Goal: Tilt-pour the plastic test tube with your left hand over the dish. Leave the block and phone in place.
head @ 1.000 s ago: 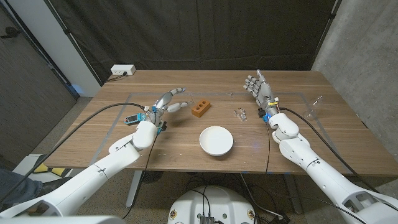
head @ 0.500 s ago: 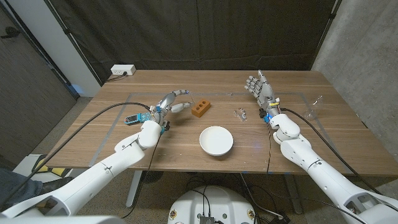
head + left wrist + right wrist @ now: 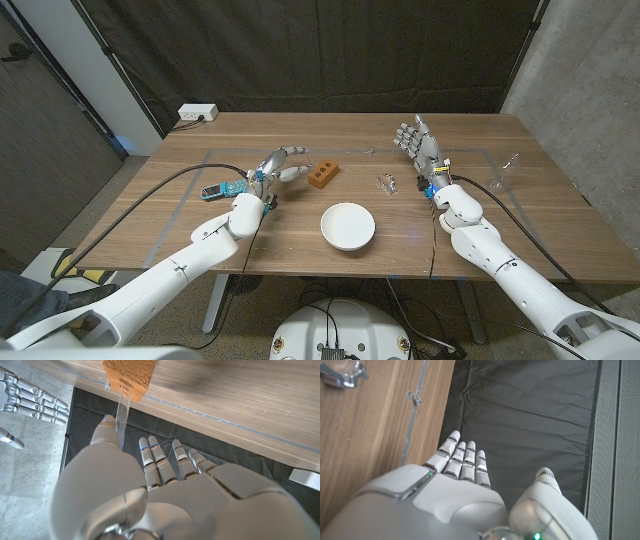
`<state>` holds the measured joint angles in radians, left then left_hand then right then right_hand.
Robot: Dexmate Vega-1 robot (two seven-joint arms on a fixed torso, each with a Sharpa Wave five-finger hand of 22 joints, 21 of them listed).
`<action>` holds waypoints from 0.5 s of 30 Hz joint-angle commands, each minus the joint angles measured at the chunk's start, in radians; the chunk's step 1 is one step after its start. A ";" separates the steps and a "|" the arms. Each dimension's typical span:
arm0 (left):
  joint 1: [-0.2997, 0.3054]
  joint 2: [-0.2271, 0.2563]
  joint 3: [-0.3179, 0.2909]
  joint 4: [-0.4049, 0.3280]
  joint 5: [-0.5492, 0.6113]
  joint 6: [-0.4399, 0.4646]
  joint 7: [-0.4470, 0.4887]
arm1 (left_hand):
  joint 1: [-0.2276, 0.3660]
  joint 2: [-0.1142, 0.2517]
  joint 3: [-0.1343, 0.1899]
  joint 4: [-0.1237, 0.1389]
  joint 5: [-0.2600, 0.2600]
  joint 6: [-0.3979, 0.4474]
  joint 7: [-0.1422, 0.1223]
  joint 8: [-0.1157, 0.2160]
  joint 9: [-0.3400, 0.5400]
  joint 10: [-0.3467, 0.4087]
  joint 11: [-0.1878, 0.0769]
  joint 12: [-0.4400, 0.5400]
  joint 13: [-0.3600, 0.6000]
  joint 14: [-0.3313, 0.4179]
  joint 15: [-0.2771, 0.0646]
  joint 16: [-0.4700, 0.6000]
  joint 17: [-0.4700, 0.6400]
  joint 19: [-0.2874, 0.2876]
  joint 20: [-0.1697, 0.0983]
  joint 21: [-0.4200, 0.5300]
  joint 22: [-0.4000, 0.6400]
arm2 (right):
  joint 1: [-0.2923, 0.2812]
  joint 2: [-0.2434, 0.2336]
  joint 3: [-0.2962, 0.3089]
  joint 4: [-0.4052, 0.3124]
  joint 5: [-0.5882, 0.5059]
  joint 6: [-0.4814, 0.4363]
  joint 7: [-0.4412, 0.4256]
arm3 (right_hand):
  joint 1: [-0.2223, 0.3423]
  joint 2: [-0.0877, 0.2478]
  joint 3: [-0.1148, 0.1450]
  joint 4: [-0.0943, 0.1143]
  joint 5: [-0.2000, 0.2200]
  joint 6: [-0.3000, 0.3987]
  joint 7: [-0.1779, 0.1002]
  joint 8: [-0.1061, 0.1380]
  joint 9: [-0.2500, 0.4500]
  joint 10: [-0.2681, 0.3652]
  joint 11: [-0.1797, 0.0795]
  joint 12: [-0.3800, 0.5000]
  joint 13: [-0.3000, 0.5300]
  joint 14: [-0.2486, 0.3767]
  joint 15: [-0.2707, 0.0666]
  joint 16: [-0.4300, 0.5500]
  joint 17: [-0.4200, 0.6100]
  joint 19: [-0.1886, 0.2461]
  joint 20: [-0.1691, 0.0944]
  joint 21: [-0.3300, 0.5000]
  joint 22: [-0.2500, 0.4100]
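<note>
The dish (image 3: 348,238) sits toward the near edge of the bench (image 3: 300,235), about midway along it, with bare wood on every side. Farther back, the orange block (image 3: 322,175) lies left of the bench's middle. The plastic test tube (image 3: 122,407) stands with one end in a hole of the block, seen in the left wrist view as a thin clear tube running from the block towards the thumb. The phone (image 3: 215,190) lies closer to the left edge, beside the left forearm.

The left hand (image 3: 282,166) hangs just left of the block, its arm coming from the near left corner. Its fingers (image 3: 157,457) are partly curled, gripping nothing. The thumb is just beside the tube; contact cannot be told.

The right hand (image 3: 420,145) stands towards the far right of the bench, palm upright, fingers straight and released, holding nothing. A small shiny object (image 3: 387,183) lies between it and the block, and a clear glass piece (image 3: 506,176) lies near the right edge.
</note>
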<state>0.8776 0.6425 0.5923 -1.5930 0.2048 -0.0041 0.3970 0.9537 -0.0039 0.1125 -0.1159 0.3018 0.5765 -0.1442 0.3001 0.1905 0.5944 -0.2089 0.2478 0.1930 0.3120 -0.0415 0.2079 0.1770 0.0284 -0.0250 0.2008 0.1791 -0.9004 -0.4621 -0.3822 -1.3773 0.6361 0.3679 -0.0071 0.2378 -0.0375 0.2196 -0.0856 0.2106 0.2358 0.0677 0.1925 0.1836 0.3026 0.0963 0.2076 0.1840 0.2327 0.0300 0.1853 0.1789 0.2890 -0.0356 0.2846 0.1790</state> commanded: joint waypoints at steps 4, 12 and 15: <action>-0.037 -0.022 0.038 0.035 0.005 0.001 -0.027 | 0.012 0.010 0.009 -0.006 -0.008 0.025 -0.005 0.005 0.001 0.025 -0.002 -0.003 0.004 0.019 -0.120 0.004 0.001 0.011 0.005 0.008 0.002 | 0.002 0.003 0.000 0.010 0.002 0.004 0.004 | 0.010 0.002 0.003 -0.007 -0.002 0.008 -0.001 0.004 0.005 0.009 -0.003 0.007 0.002 0.008 -0.001 0.004 0.003 0.009 -0.010 -0.002 0.004; -0.048 -0.034 0.049 0.051 0.002 -0.003 -0.029 | 0.024 0.022 0.011 -0.003 -0.023 0.077 -0.010 0.014 0.000 0.073 -0.001 -0.002 0.004 0.035 -0.122 0.003 0.001 0.016 0.004 0.008 0.002 | 0.000 0.001 0.003 0.010 0.004 0.000 0.001 | 0.011 0.002 0.003 -0.008 -0.002 0.009 -0.001 0.004 0.005 0.009 -0.002 0.007 0.002 0.008 -0.001 0.004 0.003 0.010 -0.009 -0.003 0.005; -0.046 -0.037 0.049 0.049 0.003 0.004 -0.020 | 0.028 0.026 0.012 -0.003 -0.026 0.083 -0.009 0.014 -0.001 0.080 -0.003 -0.004 0.005 0.042 -0.121 0.004 0.002 0.019 0.005 0.008 0.002 | 0.001 0.000 0.003 0.011 0.003 0.000 0.000 | 0.011 0.002 0.003 -0.008 -0.002 0.008 -0.002 0.004 0.005 0.011 -0.002 0.008 0.002 0.008 0.000 0.004 0.003 0.009 -0.008 -0.005 0.005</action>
<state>0.8423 0.6195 0.6284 -1.5561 0.2099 -0.0020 0.3748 0.9739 0.0164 0.1151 -0.1186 0.2786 0.6470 -0.1556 0.3115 0.1906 0.6587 -0.2123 0.2476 0.1929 0.3439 -0.0418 0.2079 0.1771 0.0358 -0.0249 0.2008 0.1791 -0.9006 -0.4608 -0.3814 -1.3698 0.6382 0.3697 -0.0060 0.2378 -0.0375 0.2195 -0.0855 0.2100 0.2358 0.0677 0.1925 0.1836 0.3025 0.0962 0.2076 0.1839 0.2327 0.0300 0.1853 0.1789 0.2925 -0.0392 0.2809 0.1790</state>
